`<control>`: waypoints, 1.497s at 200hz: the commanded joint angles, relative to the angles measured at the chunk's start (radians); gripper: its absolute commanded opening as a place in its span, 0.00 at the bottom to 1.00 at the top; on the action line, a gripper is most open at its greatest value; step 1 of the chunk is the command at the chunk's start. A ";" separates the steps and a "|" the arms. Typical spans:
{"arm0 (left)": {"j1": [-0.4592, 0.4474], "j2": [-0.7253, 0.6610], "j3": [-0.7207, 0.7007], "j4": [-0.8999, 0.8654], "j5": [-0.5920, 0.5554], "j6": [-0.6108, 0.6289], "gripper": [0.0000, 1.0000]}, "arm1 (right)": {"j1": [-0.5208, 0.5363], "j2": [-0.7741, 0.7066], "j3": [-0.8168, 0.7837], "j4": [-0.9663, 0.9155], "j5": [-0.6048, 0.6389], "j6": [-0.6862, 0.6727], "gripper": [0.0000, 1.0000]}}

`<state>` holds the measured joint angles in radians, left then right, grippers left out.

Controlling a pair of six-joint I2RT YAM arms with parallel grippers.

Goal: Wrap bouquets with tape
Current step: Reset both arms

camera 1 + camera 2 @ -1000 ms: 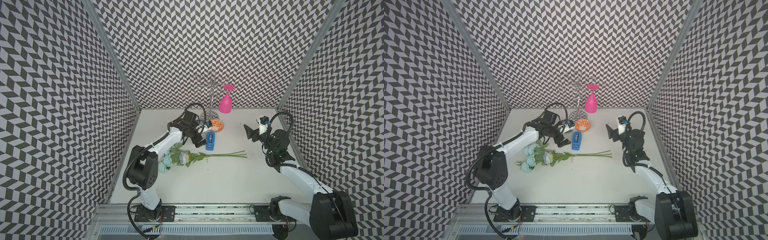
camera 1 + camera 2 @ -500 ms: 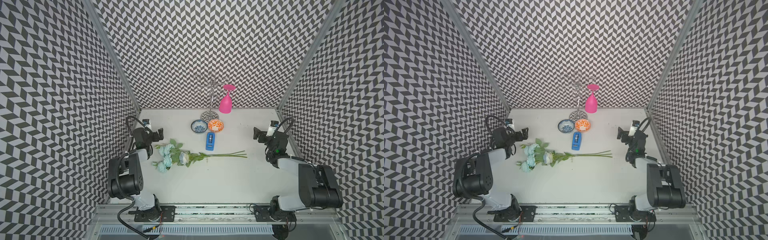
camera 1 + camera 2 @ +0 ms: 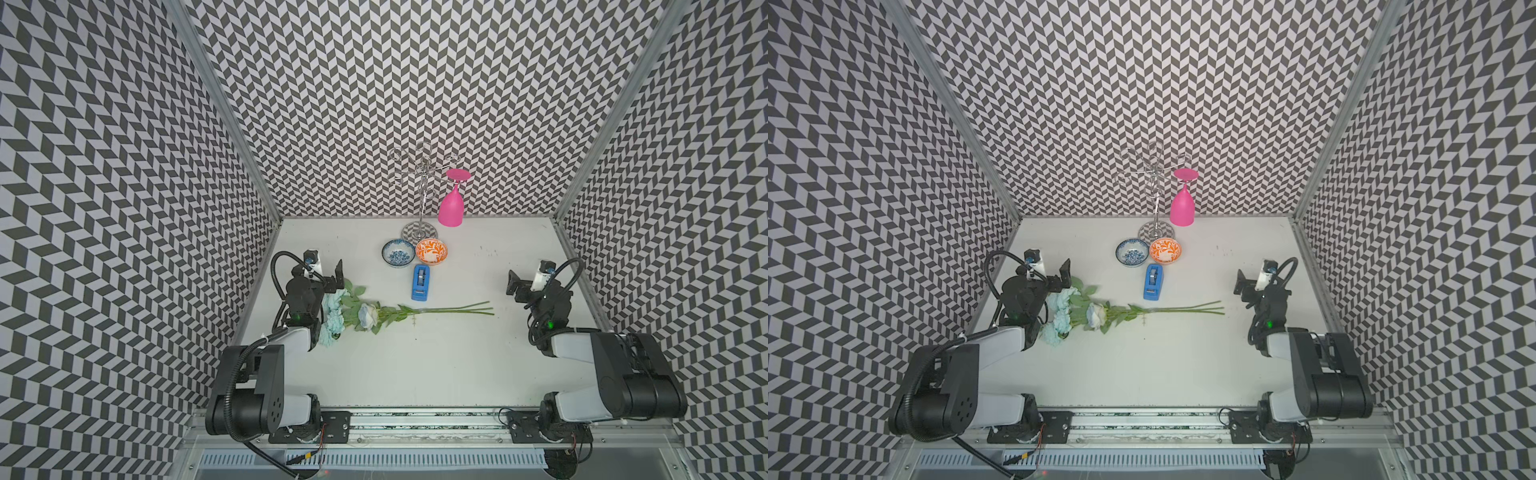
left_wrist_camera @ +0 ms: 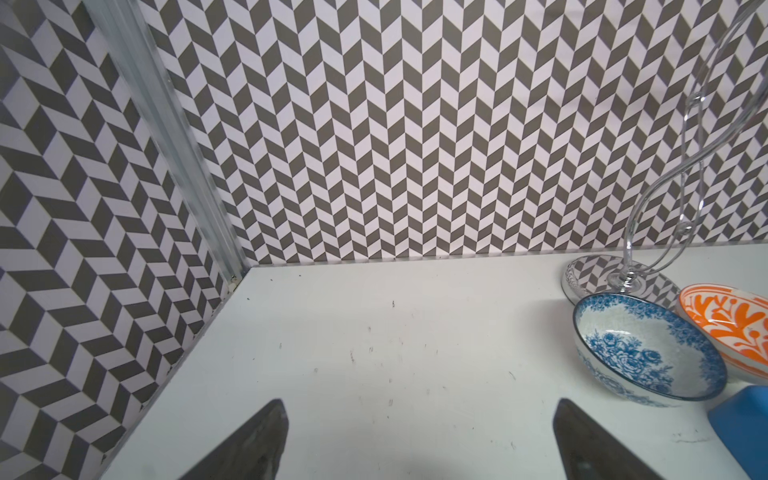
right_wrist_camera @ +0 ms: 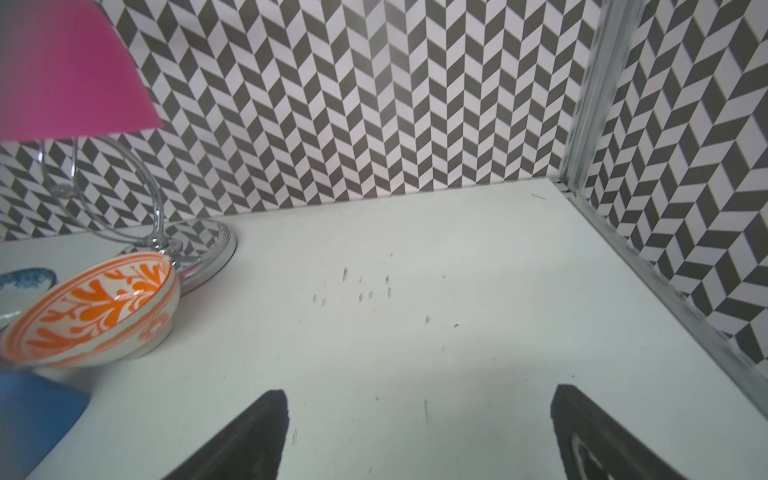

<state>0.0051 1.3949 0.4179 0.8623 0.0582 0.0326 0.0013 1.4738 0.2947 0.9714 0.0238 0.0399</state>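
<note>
Black-and-white chevron walls [image 3: 374,83] around white tabletop [image 3: 436,365]

This is a robotics lab test cell. Chevron-patterned panels [image 3: 374,83] wall a white tabletop [image 3: 436,365] on three sides. A left arm [image 3: 257,386] and a right arm [image 3: 623,374] are mounted on an aluminium rail [image 3: 424,417] at its front.

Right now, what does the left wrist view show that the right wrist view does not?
Only the left wrist view: the blue bowl seen whole, and the left claw, open. Only the right wrist view: the pink glass and the right claw, open. Both: the orange bowl, the chrome stand, a corner of the tape dispenser; the right view catches only the blue bowl's edge.
</note>
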 commanded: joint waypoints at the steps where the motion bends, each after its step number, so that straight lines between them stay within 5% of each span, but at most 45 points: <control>1: -0.014 0.070 -0.065 0.137 -0.048 0.014 1.00 | 0.045 0.076 -0.040 0.322 0.071 -0.049 0.99; 13: -0.012 0.055 -0.069 0.113 -0.050 -0.016 1.00 | 0.053 0.099 -0.103 0.448 0.079 -0.057 0.99; 37: 0.018 0.195 -0.192 0.514 -0.018 -0.042 0.99 | 0.080 0.062 -0.082 0.337 0.111 -0.077 0.99; 51: 0.009 0.139 -0.154 0.335 -0.039 -0.047 0.99 | 0.079 0.069 -0.035 0.286 0.181 -0.039 0.99; 65: -0.002 0.184 -0.175 0.460 -0.060 -0.031 0.99 | 0.075 0.067 -0.041 0.299 0.196 -0.031 0.99; 81: -0.003 0.151 -0.148 0.344 -0.061 -0.038 0.99 | 0.077 0.074 -0.048 0.326 0.202 -0.029 0.99; 250: -0.010 0.146 -0.175 0.419 -0.074 -0.028 0.99 | 0.068 0.086 -0.065 0.405 0.162 -0.040 0.99; 263: -0.046 0.053 -0.186 0.362 -0.120 -0.001 0.99 | 0.085 0.008 -0.064 0.330 0.228 -0.037 0.99; 284: -0.096 -0.082 -0.123 0.131 -0.163 0.029 0.99 | 0.086 -0.102 -0.013 0.107 0.133 -0.076 0.99; 299: -0.095 -0.068 -0.116 0.130 -0.164 0.031 0.99 | 0.088 -0.107 0.002 0.081 0.121 -0.083 0.99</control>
<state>-0.0769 1.3468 0.2649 1.0866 -0.0612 0.0452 0.0814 1.4067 0.2543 1.1412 0.1829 -0.0196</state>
